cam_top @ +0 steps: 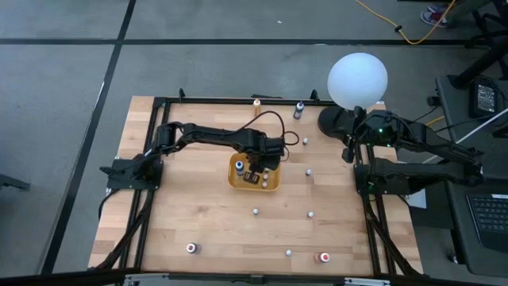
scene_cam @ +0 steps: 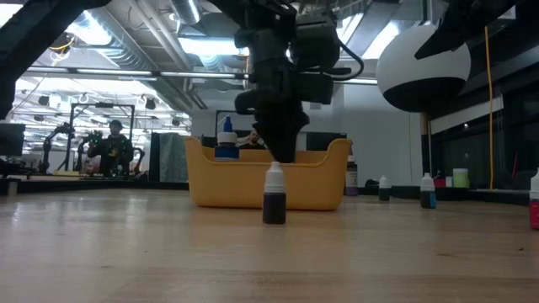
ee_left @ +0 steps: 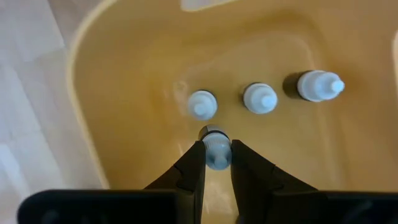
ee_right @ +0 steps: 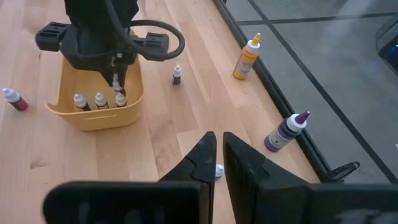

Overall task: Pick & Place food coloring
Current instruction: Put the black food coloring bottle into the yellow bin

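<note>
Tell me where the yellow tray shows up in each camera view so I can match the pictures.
High view: yellow tray at table centre, under the left tool.
Low view: tray mid-picture, behind a dark bottle.
Left wrist view: tray fills the picture; the tool grips a bottle cap.
Right wrist view: tray at upper left.
Shared landmark: the left arm's tool over the tray.

An orange-yellow tray point(cam_top: 274, 187) sits mid-desk on the light wooden desk point(cam_top: 214, 230). A white globe lamp point(cam_top: 357, 78) stands at the far right corner, and a keyboard point(cam_top: 490, 222) lies off the desk's right side. A person point(scene_cam: 112, 147) sits far off in the room behind.
</note>
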Action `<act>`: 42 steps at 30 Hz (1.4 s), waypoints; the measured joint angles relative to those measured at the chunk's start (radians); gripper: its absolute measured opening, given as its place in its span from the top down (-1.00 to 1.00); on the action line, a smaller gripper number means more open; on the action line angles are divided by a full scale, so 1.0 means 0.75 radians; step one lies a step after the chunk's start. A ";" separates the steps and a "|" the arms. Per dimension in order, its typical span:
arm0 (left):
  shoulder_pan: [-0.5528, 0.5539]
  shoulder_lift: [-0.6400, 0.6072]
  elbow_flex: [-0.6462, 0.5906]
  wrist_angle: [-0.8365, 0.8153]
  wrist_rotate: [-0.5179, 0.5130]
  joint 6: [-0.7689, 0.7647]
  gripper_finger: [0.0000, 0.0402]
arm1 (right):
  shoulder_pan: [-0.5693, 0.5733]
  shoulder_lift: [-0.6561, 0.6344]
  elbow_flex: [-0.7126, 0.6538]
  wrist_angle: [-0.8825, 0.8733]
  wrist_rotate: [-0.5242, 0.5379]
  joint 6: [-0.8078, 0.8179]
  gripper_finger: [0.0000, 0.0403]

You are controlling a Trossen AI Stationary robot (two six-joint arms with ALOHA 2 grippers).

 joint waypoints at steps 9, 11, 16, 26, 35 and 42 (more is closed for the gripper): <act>0.011 0.000 0.000 0.020 -0.009 0.000 0.71 | 0.000 0.000 0.000 0.000 0.000 -0.001 0.83; 0.012 0.000 0.000 0.019 -0.009 0.000 0.71 | 0.000 0.000 0.000 0.000 0.000 -0.001 0.83; 0.011 0.008 0.000 0.024 -0.008 0.020 0.71 | 0.000 0.000 0.000 0.000 0.000 -0.001 0.83; 0.012 0.048 0.001 0.035 -0.019 0.020 0.71 | 0.000 0.000 0.000 -0.001 0.000 -0.002 0.83; 0.012 0.047 0.001 0.028 -0.035 0.013 0.57 | 0.000 0.000 0.000 -0.001 0.001 -0.002 0.83; 0.011 0.047 0.001 0.010 -0.084 0.012 0.41 | 0.000 0.000 0.000 -0.001 0.001 -0.002 0.83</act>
